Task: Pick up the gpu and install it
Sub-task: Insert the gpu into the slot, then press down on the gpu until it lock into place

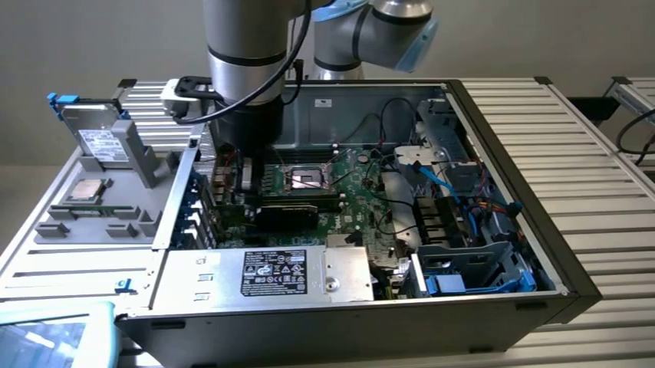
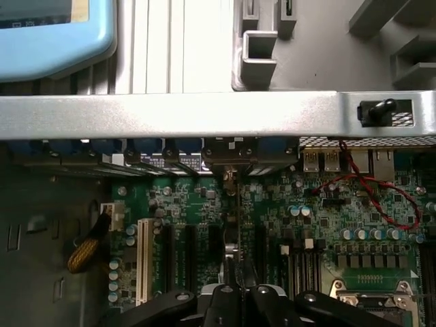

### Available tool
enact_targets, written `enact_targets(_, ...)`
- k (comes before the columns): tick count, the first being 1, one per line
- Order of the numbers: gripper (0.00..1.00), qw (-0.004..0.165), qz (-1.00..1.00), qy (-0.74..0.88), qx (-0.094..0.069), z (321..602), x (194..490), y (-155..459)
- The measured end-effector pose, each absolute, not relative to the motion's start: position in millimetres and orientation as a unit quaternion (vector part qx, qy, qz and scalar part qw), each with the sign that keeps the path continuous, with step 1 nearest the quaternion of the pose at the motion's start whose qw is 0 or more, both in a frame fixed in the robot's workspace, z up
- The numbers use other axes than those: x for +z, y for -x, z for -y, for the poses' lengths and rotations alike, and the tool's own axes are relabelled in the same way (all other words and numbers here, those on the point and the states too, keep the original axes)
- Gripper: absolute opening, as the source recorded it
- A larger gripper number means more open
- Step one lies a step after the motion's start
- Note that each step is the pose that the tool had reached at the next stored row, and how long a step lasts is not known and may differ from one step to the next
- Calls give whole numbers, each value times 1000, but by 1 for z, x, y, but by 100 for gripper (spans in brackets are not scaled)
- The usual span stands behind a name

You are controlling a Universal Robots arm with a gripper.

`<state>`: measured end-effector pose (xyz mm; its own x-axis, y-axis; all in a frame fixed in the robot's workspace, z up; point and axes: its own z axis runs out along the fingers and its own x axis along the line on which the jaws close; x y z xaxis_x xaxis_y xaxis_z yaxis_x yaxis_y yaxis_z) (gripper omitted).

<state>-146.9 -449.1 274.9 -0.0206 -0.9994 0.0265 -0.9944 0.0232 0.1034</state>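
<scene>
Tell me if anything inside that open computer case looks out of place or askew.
Nothing stands out. The gripper is shut on the gpu, which stands edge-on and straight above the motherboard slots. A red wire loops loosely over the board, clear of the card.

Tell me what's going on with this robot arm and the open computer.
The robot arm is reaching down into the open computer case, over the motherboard. Its gripper is shut on the gpu, a thin card held edge-on and lined up with the expansion slots by the case's rear wall. Whether the card is fully seated cannot be told. Outside the case, on the exterior view's left, a gray tray holds a hard drive and a processor chip.
</scene>
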Motion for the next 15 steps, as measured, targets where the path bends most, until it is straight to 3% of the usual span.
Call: enact_targets(15, 12, 47, 714, -698, -29, 450, 275, 104)
